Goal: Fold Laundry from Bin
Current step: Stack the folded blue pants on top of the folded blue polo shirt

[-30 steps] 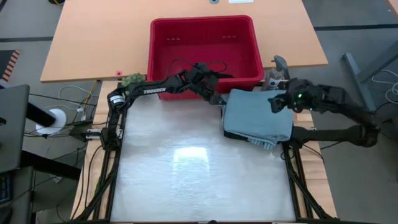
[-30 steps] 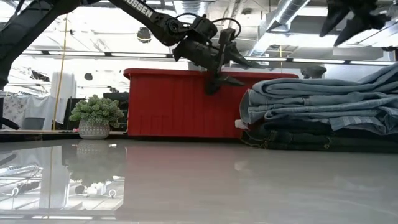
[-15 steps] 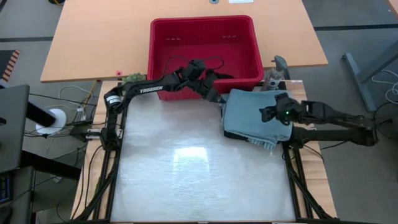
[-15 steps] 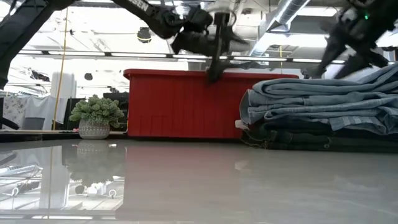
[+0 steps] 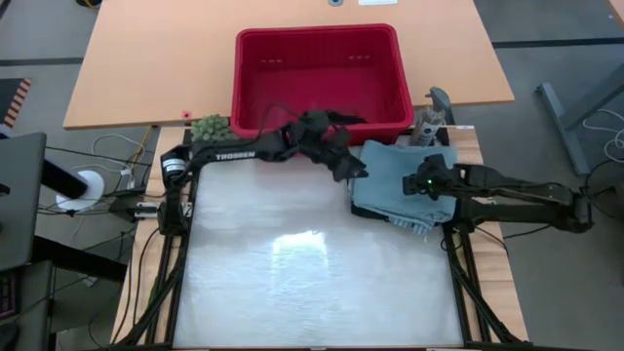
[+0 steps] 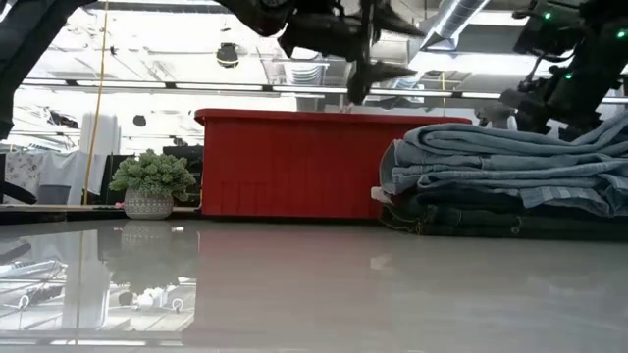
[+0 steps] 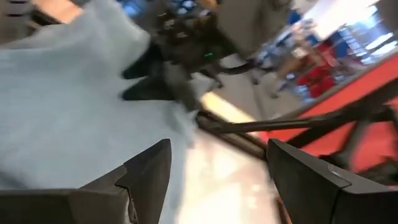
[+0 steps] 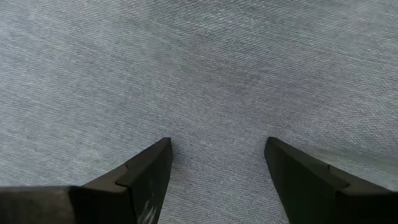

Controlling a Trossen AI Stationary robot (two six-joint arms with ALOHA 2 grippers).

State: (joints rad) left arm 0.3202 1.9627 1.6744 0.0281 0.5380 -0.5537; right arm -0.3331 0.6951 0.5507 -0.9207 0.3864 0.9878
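A: Right gripper [image 8: 214, 174]?
B: Its 2 fingers [image 8: 146, 171] are spread, empty, right over the light denim topping the folded laundry [image 5: 395, 180].
A: Left gripper [image 5: 349, 168]?
B: Fingers apart, holding nothing, by the stack's far-left corner.
A: The bin [image 5: 317, 39]?
B: Just behind the stack, beside a small plant [image 6: 149, 181].

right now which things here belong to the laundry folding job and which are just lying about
Part of the job:
- stack of folded light blue denim and dark garments
- large red slotted plastic bin

Just lying about:
- small green plant in a pale pot
- clear spray bottle
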